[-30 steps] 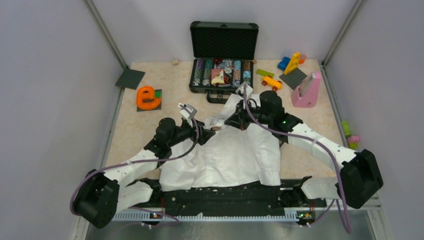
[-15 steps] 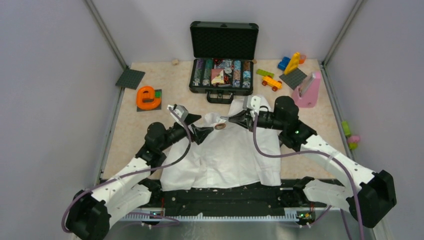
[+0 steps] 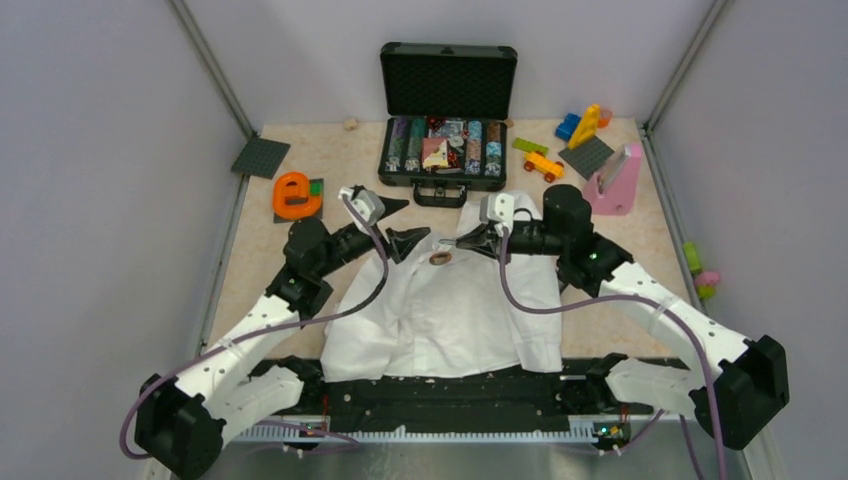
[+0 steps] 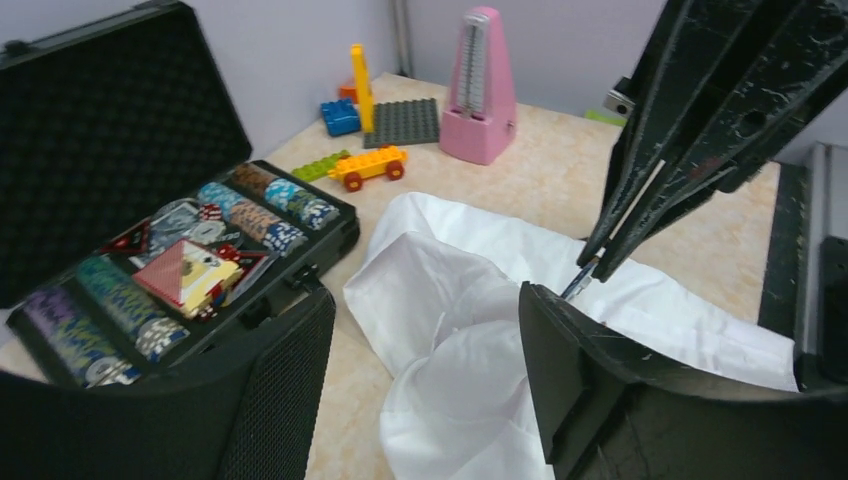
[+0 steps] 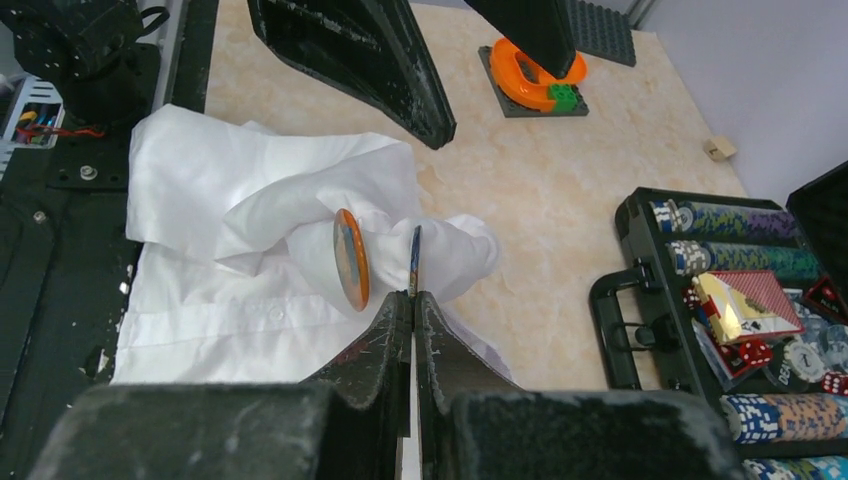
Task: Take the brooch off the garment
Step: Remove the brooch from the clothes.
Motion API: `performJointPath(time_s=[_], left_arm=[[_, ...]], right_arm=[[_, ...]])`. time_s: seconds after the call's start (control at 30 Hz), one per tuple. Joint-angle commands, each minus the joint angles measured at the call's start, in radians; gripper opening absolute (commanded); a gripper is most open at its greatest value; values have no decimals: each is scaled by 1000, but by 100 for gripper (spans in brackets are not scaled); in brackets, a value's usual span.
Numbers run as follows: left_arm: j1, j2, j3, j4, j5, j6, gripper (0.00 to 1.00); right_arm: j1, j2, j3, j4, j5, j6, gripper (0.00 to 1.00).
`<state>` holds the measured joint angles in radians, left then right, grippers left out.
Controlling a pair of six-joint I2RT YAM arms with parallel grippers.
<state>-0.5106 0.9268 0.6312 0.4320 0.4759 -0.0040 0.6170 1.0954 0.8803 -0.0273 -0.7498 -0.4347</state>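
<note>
The garment is a white shirt [image 3: 450, 310] spread on the table between both arms, its collar end bunched up [image 5: 300, 215]. The brooch [image 3: 440, 258] is a small orange-rimmed disc [image 5: 352, 258], seen edge-on against a raised fold of the fabric. My right gripper [image 3: 460, 241] is held high and points left. It is shut [image 5: 412, 296] on a thin dark strip [image 5: 414, 258] that stands just beside the disc, with white cloth between them. My left gripper [image 3: 412, 220] hangs open left of the brooch. The bunched collar [image 4: 450, 330] shows between its fingers [image 4: 600, 380].
An open black case of poker chips [image 3: 445, 150] stands just beyond the collar. An orange letter e [image 3: 293, 195] on a small grey plate sits far left, with a grey baseplate [image 3: 261, 157] behind it. A pink metronome [image 3: 613, 180], a toy car [image 3: 543, 165] and bricks [image 3: 585, 125] are at the far right.
The left gripper has risen higher above the table. The right wrist has swung round to point left, still shut, and the brooch now shows on the raised fold.
</note>
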Motion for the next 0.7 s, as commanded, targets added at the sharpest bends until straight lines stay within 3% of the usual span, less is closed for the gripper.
performJointPath(time_s=[0.0, 0.17, 0.47, 0.67], left_arm=[[-3, 68, 73, -61, 172, 95, 69], [-6, 85, 38, -14, 296, 173, 52], [-7, 42, -5, -11, 404, 283, 53], [-9, 70, 19, -31, 459, 318, 30]], right_arm=[[-1, 28, 78, -5, -21, 34, 0], [-1, 69, 127, -76, -64, 25, 0], [-1, 107, 158, -120, -98, 34, 0], [1, 109, 142, -103, -128, 46, 0]])
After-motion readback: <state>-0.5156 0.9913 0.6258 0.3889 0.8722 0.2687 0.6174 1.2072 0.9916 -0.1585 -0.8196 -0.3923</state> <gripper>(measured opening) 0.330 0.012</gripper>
